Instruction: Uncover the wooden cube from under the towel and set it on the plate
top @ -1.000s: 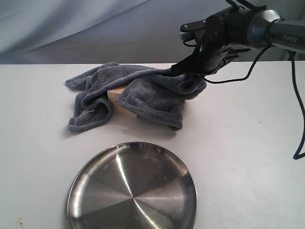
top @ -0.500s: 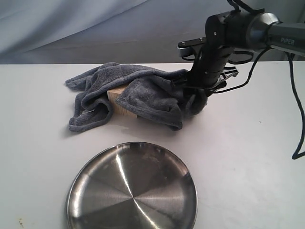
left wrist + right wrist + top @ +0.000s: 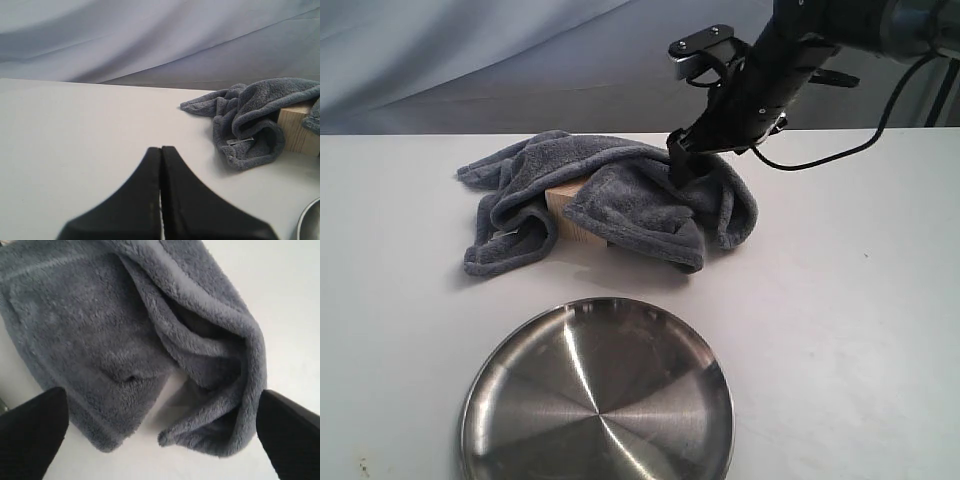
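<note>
I find the towel point(image 3: 620, 190) bunched in a heap toward the far edge of the bench point(image 3: 840, 300), about midway along that edge. It drapes over the wooden cube point(image 3: 572, 218), which sits on the bench under the cloth with only one pale corner and parts of two grained faces exposed. In the left wrist view that same block point(image 3: 300, 129) shows beside a rolled fold of the towel point(image 3: 250, 117), and a small white tag point(image 3: 240, 141) hangs from the hem. The plate point(image 3: 598, 395) lies at the near edge of the bench, well apart from the heap, and nothing is on it. Its rim just shows in the left wrist view point(image 3: 312, 225). The right tool point(image 3: 678, 165) is over the right-hand part of the heap, pointing down at the cloth. In the right wrist view this tool point(image 3: 162, 392) is released: the jaws stand wide apart with a thick fold of towel point(image 3: 150, 325) below and between them, and nothing is gripped. I cannot tell whether its fingertips point(image 3: 45, 415) touch the fabric. The left tool point(image 3: 161, 149) is clenched, jaws pressed flat together with nothing between them. It is above bare bench surface, well apart from the towel and block. The cube remains covered and is not on the plate.
</note>
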